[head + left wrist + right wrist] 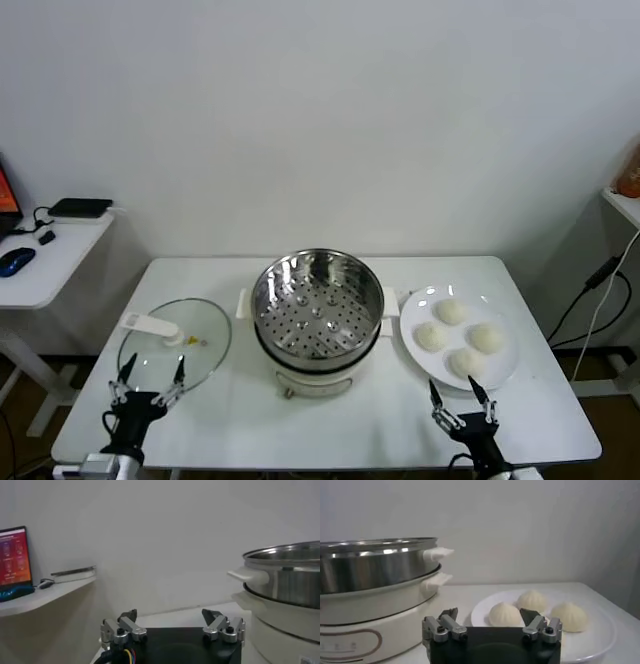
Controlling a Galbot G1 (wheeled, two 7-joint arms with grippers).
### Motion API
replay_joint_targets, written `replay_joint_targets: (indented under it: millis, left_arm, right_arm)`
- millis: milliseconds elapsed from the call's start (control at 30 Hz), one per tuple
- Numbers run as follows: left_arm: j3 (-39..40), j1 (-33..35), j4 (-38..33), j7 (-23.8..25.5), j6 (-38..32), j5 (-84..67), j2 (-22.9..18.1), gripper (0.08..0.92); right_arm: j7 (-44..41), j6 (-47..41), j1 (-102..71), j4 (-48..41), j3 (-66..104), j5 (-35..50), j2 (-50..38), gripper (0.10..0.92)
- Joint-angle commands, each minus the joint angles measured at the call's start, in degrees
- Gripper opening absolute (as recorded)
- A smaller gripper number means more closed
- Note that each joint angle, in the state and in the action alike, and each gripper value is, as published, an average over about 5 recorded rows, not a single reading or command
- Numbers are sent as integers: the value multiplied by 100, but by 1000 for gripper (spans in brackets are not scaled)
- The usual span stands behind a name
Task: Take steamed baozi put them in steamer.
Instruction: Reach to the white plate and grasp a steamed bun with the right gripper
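The steamer [318, 305] is sitting at the middle of the white table [350, 420], its shiny perforated basket holding nothing, perched on the white pot base [318, 378]. To its right, the white plate [505, 368] is carrying all four steamed baozi [451, 312], clustered together and touching nothing but the plate. On the left, the glass lid [175, 345] is lying flat on the table with its white handle [152, 326] pointing left and far.

The right gripper [464, 398] is hovering at the near edge of the table, just near of the plate, its fingers spread wide and gripping nothing. In the right wrist view the right gripper [492, 619] is facing the buns [505, 615] with the steamer wall [375, 562] alongside. The left gripper [151, 378] is waiting over the near rim of the lid, fingers likewise spread wide and holding nothing; the left wrist view is showing the left gripper [172, 620] apart from the steamer [285, 577].
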Motion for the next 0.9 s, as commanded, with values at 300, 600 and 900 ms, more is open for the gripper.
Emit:
replay_joint_targets:
  millis: [300,600,900]
  left_arm:
    - [4,-33,-116,-23,130,241,-184,823]
    - [14,-74,-64,-52,48,160,-288,823]
    - [116,-41,-90,-119,-26,98,-318,823]
  right_arm:
    - [-380,-1216,1059,446,404,-138,-1173,823]
    - [-1961,-2430,2936,-151,-45,35,-2939,823]
    - [-4148,-2226,5175,-1536,-1593,11,-4230,823]
